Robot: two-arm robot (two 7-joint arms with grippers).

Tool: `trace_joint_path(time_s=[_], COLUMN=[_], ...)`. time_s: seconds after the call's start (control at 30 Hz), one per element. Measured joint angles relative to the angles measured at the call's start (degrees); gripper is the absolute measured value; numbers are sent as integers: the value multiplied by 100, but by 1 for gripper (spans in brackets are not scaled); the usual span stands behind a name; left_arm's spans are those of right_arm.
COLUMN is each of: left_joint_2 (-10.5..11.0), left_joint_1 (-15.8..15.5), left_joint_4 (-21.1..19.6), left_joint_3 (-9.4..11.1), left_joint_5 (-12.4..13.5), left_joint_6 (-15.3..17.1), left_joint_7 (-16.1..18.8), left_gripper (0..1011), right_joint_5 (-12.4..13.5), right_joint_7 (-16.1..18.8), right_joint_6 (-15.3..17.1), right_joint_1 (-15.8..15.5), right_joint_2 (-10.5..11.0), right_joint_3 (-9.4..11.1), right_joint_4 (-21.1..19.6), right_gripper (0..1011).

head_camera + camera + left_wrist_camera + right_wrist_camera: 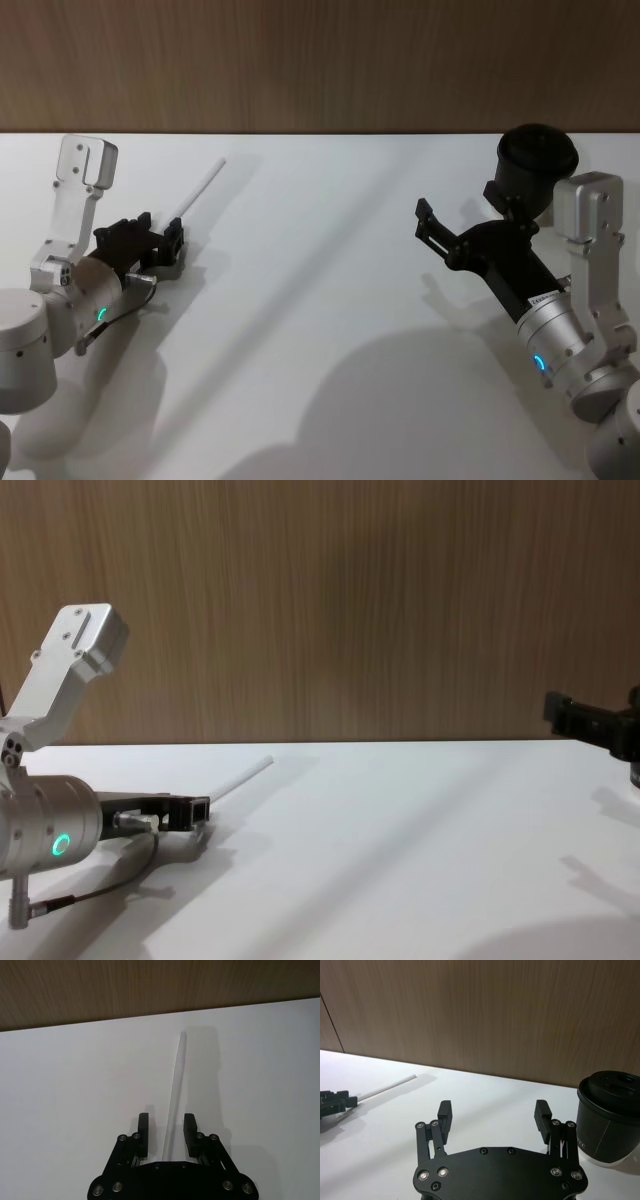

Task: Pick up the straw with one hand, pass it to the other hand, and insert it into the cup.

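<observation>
so the left hand is sitting open astride the near end of the white straw lying on the tabletop, the right hand is hovering open by the black cup, and I'm guessing that light, slippery, crushable tube is wanting a gentle pinch near that end.

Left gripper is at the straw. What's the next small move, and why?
Probably shut the left gripper on the straw. The straw runs between its open fingers with a gap on either side, so nothing grips it yet. The right gripper hangs open near the cup, so it looks ready for the handover.
</observation>
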Motion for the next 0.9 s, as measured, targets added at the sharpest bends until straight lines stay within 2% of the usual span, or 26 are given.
trace_joint_path(time_s=[0.9], left_joint_2=[0], left_joint_1=[0], left_joint_4=[0], left_joint_3=[2], left_joint_5=[-1], left_joint_6=[3], left_joint_7=[-2], left_gripper=[252], right_joint_5=[0], right_joint_7=[0], right_joint_6=[0], right_joint_1=[0], right_joint_2=[0], right_joint_3=[0], right_joint_4=[0], right_gripper=[1001])
